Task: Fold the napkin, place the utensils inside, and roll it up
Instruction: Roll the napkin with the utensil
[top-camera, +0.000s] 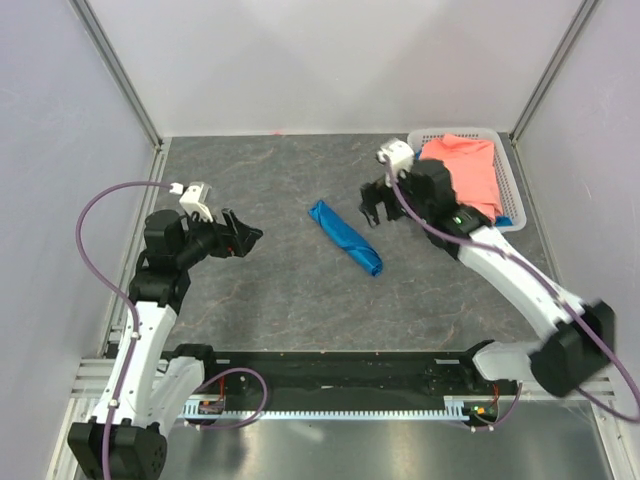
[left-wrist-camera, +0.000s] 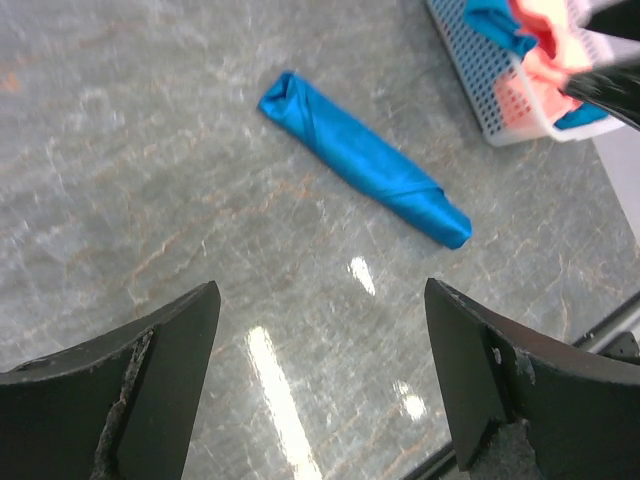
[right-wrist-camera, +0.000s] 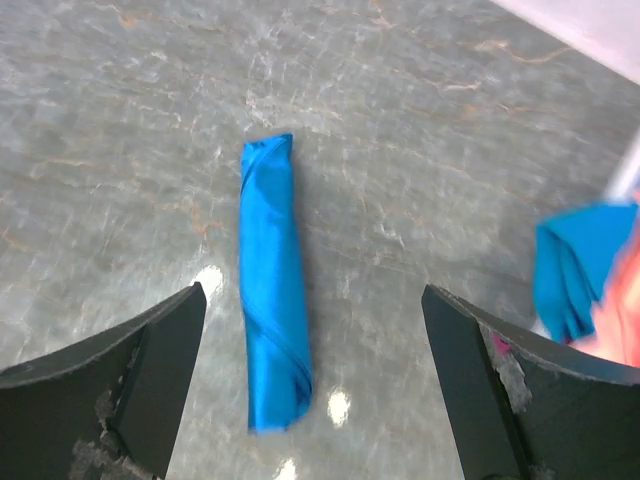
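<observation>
— What sort of place is this?
— A robotics lab test cell: 2 white-and-black arms bolted to an aluminium rail (top-camera: 300, 408), plain pale partition walls (top-camera: 330, 60), a grey stone-patterned tabletop (top-camera: 270, 290) — purple cables (top-camera: 100, 255) running loose.

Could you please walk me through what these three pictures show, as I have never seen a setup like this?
Two robot arms stand at the near edge of a grey table. One picture looks down from above; the other two come from cameras on each wrist, with dark fingers at the bottom corners. The left gripper and right gripper are both open and hold nothing. Between them lies the blue napkin, rolled into a tube. A white basket at the far right holds a pink cloth. No utensil is visible.
</observation>
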